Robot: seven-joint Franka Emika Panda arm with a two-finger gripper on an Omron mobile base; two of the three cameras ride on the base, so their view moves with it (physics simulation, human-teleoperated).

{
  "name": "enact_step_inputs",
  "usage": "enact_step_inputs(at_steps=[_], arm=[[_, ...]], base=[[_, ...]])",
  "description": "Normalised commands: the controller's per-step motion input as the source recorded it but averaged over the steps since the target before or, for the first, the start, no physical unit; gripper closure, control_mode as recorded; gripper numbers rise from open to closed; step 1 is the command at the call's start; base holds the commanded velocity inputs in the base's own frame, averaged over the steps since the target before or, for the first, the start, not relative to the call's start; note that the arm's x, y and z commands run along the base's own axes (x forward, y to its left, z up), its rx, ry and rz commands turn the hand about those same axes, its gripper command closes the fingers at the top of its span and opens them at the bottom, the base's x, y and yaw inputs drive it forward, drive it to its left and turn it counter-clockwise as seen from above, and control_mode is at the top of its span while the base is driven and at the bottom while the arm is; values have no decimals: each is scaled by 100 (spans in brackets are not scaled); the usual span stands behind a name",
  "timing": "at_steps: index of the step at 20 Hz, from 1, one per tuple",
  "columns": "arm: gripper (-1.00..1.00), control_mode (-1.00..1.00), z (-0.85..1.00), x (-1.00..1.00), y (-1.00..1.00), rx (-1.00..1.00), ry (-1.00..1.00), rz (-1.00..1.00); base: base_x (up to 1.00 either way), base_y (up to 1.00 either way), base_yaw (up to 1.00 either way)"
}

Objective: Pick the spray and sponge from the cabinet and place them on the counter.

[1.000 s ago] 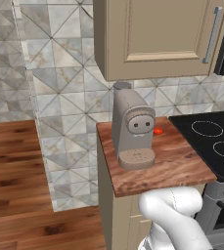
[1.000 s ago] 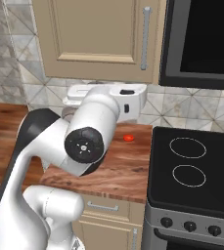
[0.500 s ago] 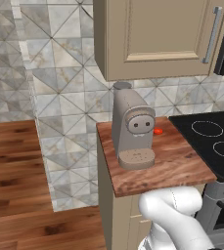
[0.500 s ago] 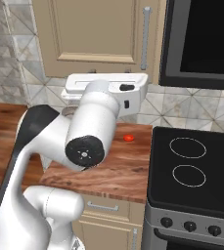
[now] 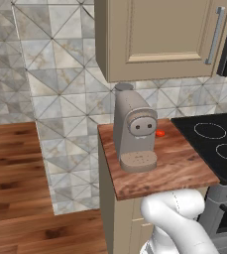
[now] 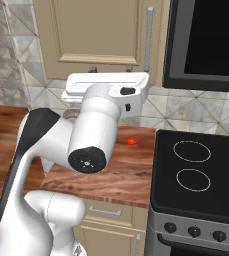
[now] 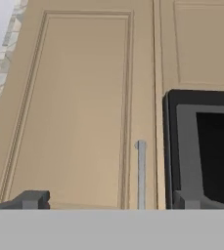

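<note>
cabinet [image 7: 79, 112] door shut, apparently facing open pincer [image 7: 106, 200]

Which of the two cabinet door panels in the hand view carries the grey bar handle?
The wide cabinet door panel left of the seam: its vertical grey handle sits at its lower right edge. The narrower panel above the black appliance has none visible.
</note>
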Motion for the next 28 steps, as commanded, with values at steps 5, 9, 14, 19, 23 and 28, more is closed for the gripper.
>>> enact_step_inputs(at_steps=[5,9,14,19,23,28], arm=[[-100,-100,0,17,7,0,0,0],[-100,-100,1,22,6,0,2,0],[-100,-100,0,30,1,0,2,0],[-100,-100,0,36,0,0,0,0],[-100,-100,-2,41,0,0,0,0],[-100,-100,-7,39,-1,-1,0,0]], base=[[0,0,0],[0,0,0],[0,0,0],[0,0,0],[0,0,0],[0,0,0]])
